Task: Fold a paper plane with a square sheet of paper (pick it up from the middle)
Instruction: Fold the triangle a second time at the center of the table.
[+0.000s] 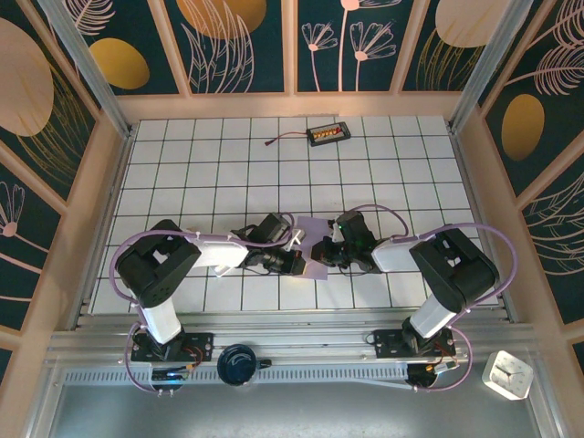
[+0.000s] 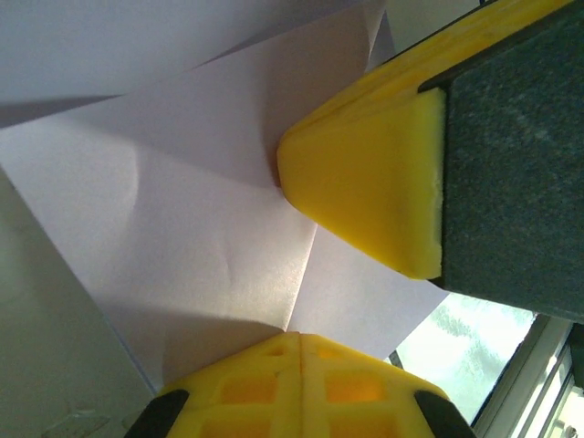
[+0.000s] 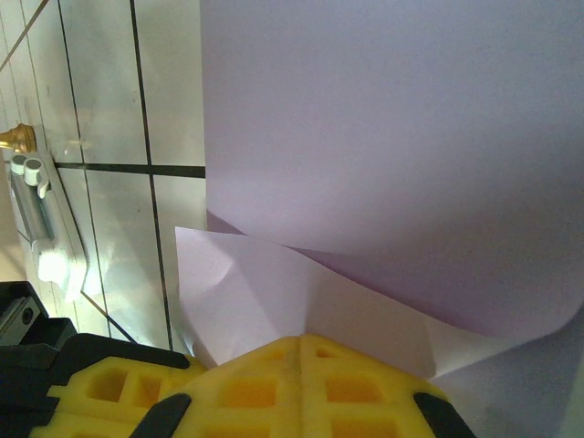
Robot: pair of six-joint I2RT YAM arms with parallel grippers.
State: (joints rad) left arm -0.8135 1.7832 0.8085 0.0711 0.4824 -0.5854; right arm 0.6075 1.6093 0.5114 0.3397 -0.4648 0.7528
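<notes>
My left gripper (image 2: 299, 358) and right gripper (image 3: 299, 358) are both clamped on the square sheet of paper (image 1: 314, 225), partly folded, between them mid-table (image 1: 228, 155). Uneven pulling could tear it or skew the crease.

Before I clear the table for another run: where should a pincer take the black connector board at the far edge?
Probably across the narrow width of the connector board, from above: it lies flat, its red wire trailing off the left end.
</notes>
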